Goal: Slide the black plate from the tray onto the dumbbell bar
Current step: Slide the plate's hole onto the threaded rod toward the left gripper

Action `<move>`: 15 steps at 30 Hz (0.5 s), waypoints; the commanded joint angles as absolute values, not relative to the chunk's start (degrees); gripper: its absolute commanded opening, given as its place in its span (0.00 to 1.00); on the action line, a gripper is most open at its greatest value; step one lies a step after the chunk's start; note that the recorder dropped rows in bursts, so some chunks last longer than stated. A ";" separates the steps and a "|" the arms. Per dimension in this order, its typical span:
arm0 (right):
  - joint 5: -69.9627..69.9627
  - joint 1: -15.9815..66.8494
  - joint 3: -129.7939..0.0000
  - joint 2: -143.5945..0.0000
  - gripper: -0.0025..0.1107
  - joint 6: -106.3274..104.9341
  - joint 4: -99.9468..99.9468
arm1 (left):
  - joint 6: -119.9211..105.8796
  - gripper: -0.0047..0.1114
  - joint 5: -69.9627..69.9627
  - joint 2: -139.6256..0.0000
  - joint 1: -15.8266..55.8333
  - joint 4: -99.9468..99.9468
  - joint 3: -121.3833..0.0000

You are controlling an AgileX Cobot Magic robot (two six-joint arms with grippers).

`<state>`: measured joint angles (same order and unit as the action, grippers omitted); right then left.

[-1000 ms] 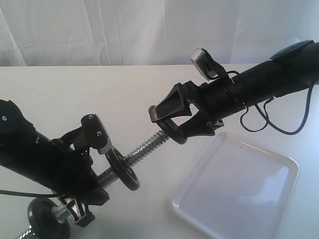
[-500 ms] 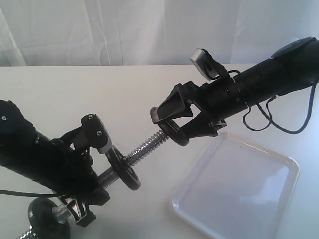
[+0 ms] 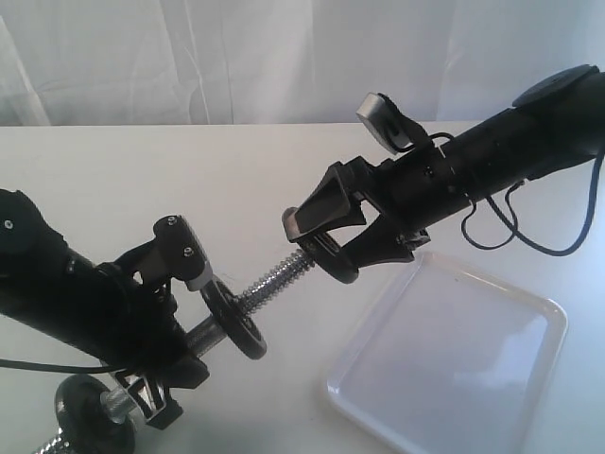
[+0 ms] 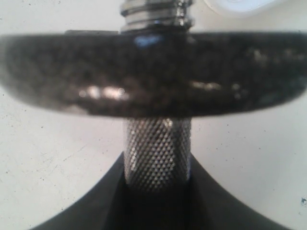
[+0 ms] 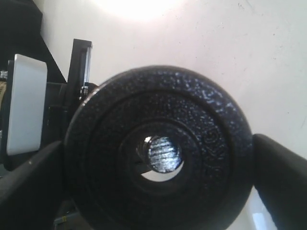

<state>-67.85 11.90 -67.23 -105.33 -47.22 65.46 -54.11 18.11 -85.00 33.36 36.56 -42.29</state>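
Black plate, grasped by my right pincer, sat at the tip of the dumbbell bar; my left pincer clenched that bar behind its disc.

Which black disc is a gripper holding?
The black plate in the right gripper, at the tip of the dumbbell bar; the middle disc and far-end disc sit farther down it.

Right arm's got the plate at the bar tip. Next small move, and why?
Probably push the right gripper on along the dumbbell bar: the black plate sits at its threaded tip, which shows through the centre hole, so they look aligned.
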 commanded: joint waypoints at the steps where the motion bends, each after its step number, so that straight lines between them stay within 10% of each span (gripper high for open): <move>1: -69.96 12.00 -66.51 -104.10 0.02 -47.10 68.49 | -53.80 0.04 16.14 -82.24 33.39 42.75 -44.03; 15: -69.96 12.35 -64.46 -104.22 0.02 -47.71 72.56 | -53.93 0.04 15.12 -81.74 33.39 44.85 -44.03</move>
<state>-66.99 12.06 -64.60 -105.33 -47.08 69.32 -54.57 17.88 -84.91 33.36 38.60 -42.29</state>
